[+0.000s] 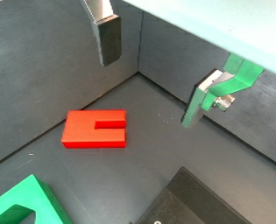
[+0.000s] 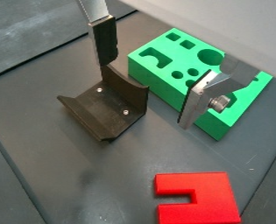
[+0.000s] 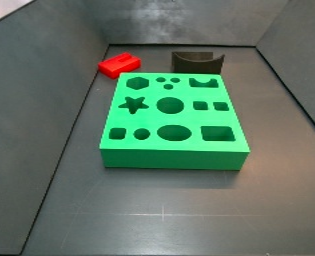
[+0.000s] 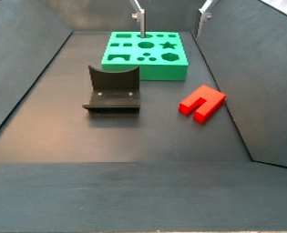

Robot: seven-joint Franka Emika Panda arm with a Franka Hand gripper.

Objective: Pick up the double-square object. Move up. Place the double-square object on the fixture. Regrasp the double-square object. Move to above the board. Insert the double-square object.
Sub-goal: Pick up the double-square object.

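The gripper (image 2: 152,74) hangs high over the dark floor with its two silver fingers spread wide apart and nothing between them — it is open and holds no piece. In a side view only the finger tips (image 4: 139,20) show at the top edge of the picture, above the far side of the board (image 4: 146,55).

The double-square object (image 4: 201,100) lies flat on the floor, untouched, close to one side wall of the enclosure and just off a corner of the board. In a wrist view its slot (image 1: 109,124) shows plainly, splitting the two square prongs. In a side view the red piece (image 3: 118,64) sits near a far corner of the floor, beside the fixture (image 3: 195,61).

The fixture stands on its base plate next to one short edge of the board — near it, though whether they touch cannot be told. In a wrist view it (image 2: 105,107) lies below one finger, with the green board (image 2: 175,57) behind it and the red piece (image 2: 196,198) well apart from both.
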